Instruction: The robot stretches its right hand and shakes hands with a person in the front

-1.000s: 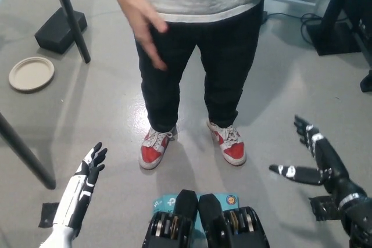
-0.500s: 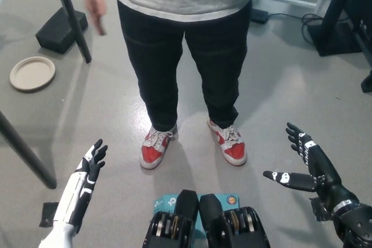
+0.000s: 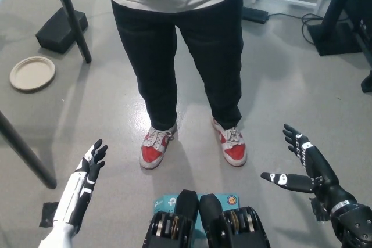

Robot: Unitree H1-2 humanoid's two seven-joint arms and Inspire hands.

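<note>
At the far left of my view a paper plate lies on the floor, well apart from everything else. My left hand rests low at my left side, its fingers straight and a little apart, holding nothing.

The person stands just ahead of me in dark trousers and red-and-white shoes. A second ago their hand hung in front of their thigh; half a second ago it had swung out toward my left; now no hand of theirs shows at all. So there is nothing in view for me to shake at this moment, and whether a handshake is over or yet to come I cannot judge from this.

My right hand has drifted slightly lower and inward over that second. It sits low at my right, fingers spread wide, thumb out to the side, palm empty, touching nothing and well clear of the person.
</note>
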